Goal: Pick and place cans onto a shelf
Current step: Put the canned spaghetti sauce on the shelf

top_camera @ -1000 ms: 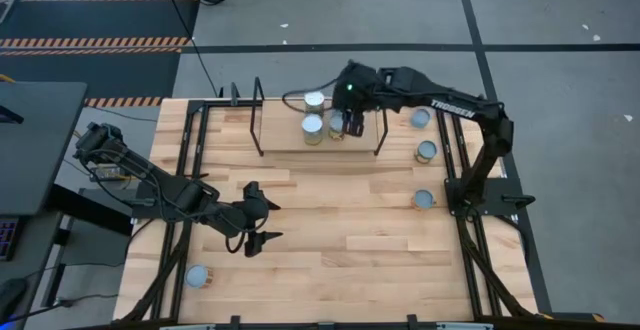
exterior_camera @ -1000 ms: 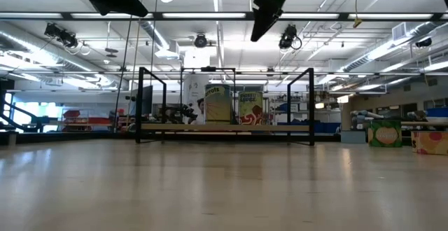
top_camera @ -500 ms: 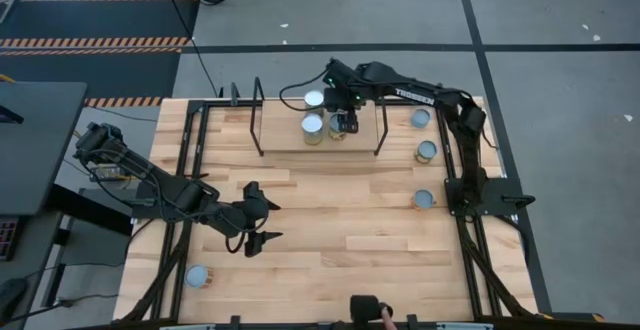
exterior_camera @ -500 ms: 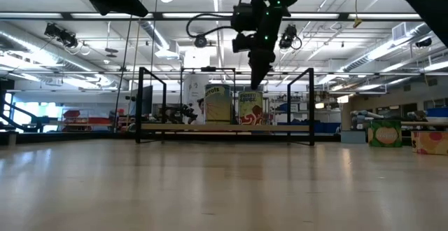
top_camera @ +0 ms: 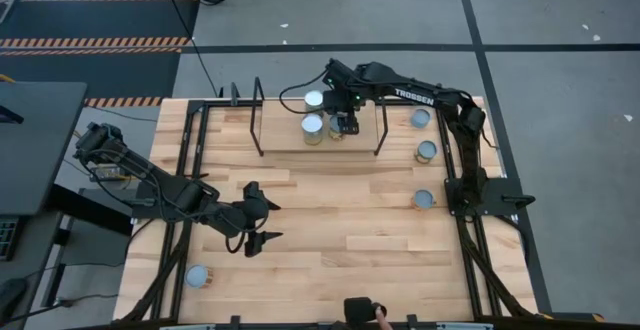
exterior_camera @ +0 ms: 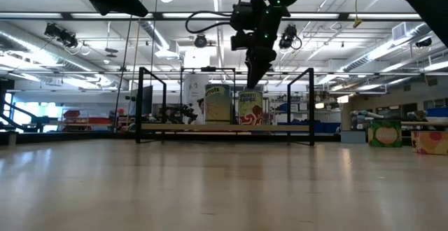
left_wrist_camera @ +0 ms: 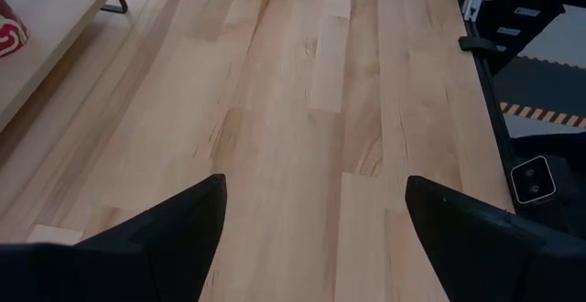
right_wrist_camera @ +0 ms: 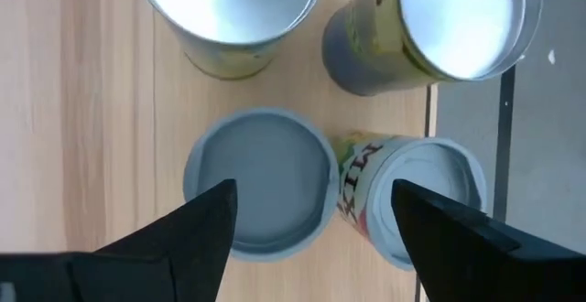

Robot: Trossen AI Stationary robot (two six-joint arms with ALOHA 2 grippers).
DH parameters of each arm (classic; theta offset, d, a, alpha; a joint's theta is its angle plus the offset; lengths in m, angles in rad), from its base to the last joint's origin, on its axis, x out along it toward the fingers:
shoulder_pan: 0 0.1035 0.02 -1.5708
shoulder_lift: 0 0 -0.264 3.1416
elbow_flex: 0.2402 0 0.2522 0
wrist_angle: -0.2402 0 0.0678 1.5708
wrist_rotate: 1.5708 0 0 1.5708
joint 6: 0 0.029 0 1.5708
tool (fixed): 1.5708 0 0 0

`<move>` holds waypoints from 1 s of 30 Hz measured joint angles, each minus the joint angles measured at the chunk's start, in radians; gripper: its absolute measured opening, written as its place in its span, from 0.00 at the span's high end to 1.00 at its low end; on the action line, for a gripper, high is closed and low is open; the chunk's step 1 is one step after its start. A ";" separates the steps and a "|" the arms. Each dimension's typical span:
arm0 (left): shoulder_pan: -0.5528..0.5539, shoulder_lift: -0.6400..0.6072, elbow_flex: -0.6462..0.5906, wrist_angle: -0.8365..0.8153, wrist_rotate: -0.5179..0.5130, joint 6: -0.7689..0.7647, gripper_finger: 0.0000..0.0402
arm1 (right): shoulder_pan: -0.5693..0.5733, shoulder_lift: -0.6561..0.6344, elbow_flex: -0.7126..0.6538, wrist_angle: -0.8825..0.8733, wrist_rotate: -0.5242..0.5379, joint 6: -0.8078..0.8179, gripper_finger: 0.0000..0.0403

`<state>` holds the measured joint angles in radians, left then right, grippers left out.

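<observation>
High view: right gripper [top_camera: 345, 124] hovers fingers spread over cans [top_camera: 313, 128] on shelf [top_camera: 285, 140], upper centre; left gripper [top_camera: 263, 221] waits wide open mid-counter [top_camera: 350, 220]; tins look rigid, smooth, likely slippery — grip sides mid-height.

Four upright cans [right_wrist_camera: 261, 190] with silvery tops are clustered on the shelf [top_camera: 290, 140], a light-wood board in a black frame standing at the table's far edge. Three more cans [top_camera: 427, 151] are spaced along the table's right edge, and one can [top_camera: 197, 275] stands near the front-left corner.
</observation>
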<state>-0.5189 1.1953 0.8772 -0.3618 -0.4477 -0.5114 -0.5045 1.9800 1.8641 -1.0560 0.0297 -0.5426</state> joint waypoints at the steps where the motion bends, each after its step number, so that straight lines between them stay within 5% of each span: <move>1: 0.000 0.000 0.000 0.000 0.000 0.000 0.15 | 0.000 0.000 0.000 0.005 0.000 -0.001 0.26; 22: 0.000 0.000 0.000 0.000 0.000 0.000 0.15 | 0.010 -0.006 -0.095 0.082 0.083 -0.004 0.26; 30: 0.000 0.000 0.000 0.000 0.000 0.000 0.15 | -0.035 -0.004 -0.096 0.090 -0.018 0.019 0.26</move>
<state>-0.5188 1.1950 0.8772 -0.3621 -0.4477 -0.5114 -0.5399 1.9759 1.7686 -0.9657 0.0113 -0.5239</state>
